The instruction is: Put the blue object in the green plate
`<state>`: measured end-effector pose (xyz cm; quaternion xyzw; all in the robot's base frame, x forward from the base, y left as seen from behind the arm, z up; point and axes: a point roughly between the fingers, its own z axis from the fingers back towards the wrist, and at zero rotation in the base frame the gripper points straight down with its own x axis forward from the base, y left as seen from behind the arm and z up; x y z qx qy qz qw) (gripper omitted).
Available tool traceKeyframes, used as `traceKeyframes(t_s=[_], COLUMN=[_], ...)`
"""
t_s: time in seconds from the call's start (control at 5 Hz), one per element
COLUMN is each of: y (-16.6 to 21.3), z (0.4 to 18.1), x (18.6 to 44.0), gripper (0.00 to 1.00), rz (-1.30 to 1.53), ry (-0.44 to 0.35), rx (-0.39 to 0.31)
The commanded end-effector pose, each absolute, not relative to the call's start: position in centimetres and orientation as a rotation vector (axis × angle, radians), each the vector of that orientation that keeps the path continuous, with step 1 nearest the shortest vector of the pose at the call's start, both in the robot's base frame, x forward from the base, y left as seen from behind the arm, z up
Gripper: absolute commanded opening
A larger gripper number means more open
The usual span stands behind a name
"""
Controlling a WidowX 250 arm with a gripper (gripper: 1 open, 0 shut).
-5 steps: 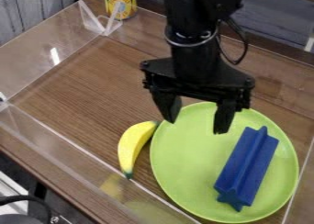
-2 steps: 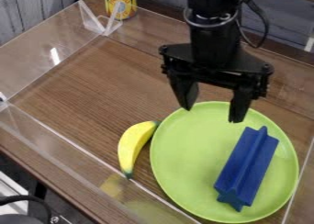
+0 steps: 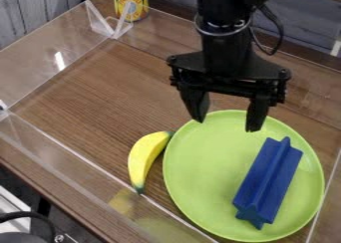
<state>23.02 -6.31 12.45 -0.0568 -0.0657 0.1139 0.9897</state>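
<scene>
A robot arm stands over a wooden table ringed by clear plastic walls. Its gripper [image 3: 226, 110] points straight down with both black fingers spread wide apart and nothing between them. The blue block [image 3: 266, 179] lies flat inside the green plate [image 3: 213, 187], on the plate's right half, running from near the front rim up toward the right edge, fully within the rim. The gripper hangs above the plate's far edge, clear of the block and not touching it. Compared with a second ago, the gripper has lifted and drawn back toward the far side of the table: then its fingers hung lower over the plate, close to the block's upper end; now they sit higher and farther off. The block has not shifted in that time. This reads as a release followed by a retreat, so the task looks finished, with only the arm's withdrawal left. A yellow banana [image 3: 146, 157] lies on the table just left of the plate, and a yellow can [image 3: 128, 3] stands at the far side.
</scene>
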Motion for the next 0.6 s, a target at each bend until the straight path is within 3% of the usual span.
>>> traceKeyframes(t_s=[0.0,0.4], y=[-5.8,-4.4], z=[12.8,14.3], x=[24.1,27.0], gripper=[1.00,1.00], rz=[0.268,0.252], ry=[-0.168,-0.189], rx=[-0.118,-0.115])
